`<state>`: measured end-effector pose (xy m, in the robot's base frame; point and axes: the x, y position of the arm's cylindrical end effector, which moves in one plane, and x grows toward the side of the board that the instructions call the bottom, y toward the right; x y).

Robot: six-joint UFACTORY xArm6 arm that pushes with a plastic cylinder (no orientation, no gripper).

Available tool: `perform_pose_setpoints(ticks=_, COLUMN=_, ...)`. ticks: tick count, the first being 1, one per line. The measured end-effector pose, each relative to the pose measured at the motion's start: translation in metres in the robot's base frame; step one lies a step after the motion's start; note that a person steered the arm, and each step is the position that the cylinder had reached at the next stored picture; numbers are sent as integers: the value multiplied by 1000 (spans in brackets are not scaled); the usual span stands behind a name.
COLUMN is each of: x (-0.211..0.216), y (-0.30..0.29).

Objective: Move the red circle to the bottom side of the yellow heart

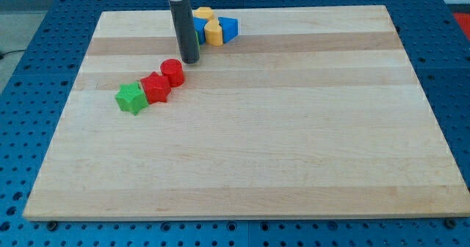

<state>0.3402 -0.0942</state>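
Observation:
The red circle (173, 71) is a short red cylinder on the wooden board, left of centre in the upper part of the view. My tip (190, 60) stands just above and to the right of it, very close or touching. The yellow heart (214, 32) sits near the view's top edge, up and to the right of my tip. A second yellow block (203, 14) lies just above the heart. A blue block (229, 28) touches the heart's right side, and another blue block (198, 32) on its left is partly hidden by the rod.
A red block (156, 87) touches the red circle at its lower left, and a green star-like block (131, 98) touches that one. The wooden board (279, 144) lies on a blue perforated table (29, 70).

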Motion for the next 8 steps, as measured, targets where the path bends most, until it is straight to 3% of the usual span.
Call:
perform_pose_setpoints(ticks=2, x=67, y=35)
perform_pose_setpoints(ticks=3, x=46, y=-13)
perform_pose_setpoints(ticks=5, x=71, y=-33)
perform_pose_setpoints(ticks=6, x=71, y=-74)
perform_pose_setpoints(ticks=8, x=68, y=-91)
